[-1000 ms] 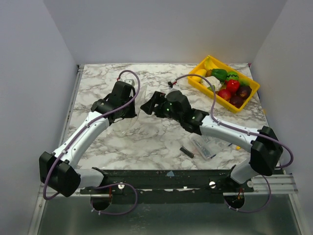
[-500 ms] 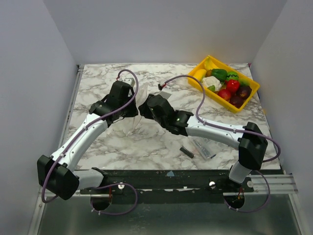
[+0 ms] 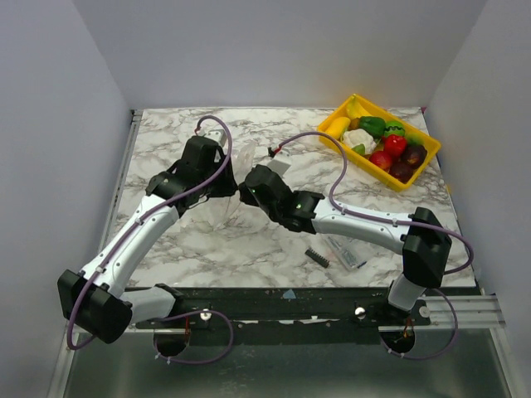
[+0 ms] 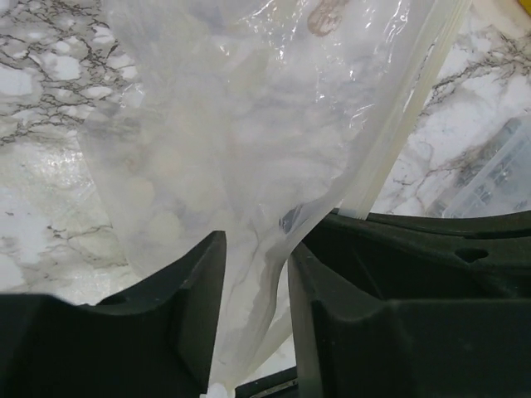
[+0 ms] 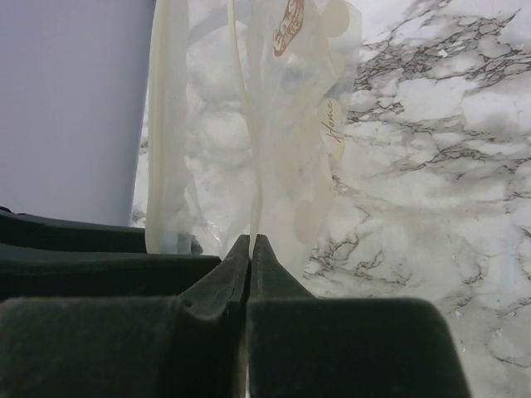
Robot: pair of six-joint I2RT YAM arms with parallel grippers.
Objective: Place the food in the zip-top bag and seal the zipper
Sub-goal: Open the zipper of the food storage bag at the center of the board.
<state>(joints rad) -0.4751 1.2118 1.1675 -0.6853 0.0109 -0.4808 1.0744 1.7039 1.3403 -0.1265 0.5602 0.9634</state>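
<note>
The clear zip-top bag [image 3: 236, 176] stands bunched between my two grippers at mid-table. My left gripper [image 3: 227, 189] has its jaws a little apart, and a fold of the bag [image 4: 249, 124] runs loosely through the gap [image 4: 257, 257]. The zipper [image 4: 398, 116] shows as a pale strip slanting along the bag's right side. My right gripper [image 3: 246, 192] is shut, its tips [image 5: 250, 242] pinching a thin edge of the bag [image 5: 282, 124], with the zipper [image 5: 166, 149] hanging to the left. The food [image 3: 386, 145] lies in the yellow tray [image 3: 375, 172] at the back right, a banana [image 3: 338, 126] among it.
A small black ridged piece [image 3: 316, 256] and a flat clear packet [image 3: 346, 249] lie near the front, under the right arm. Grey walls close in the marble table on three sides.
My right arm swung left to the bag and its jaws closed on the bag's edge. The left gripper's jaws parted slightly around the bag.
</note>
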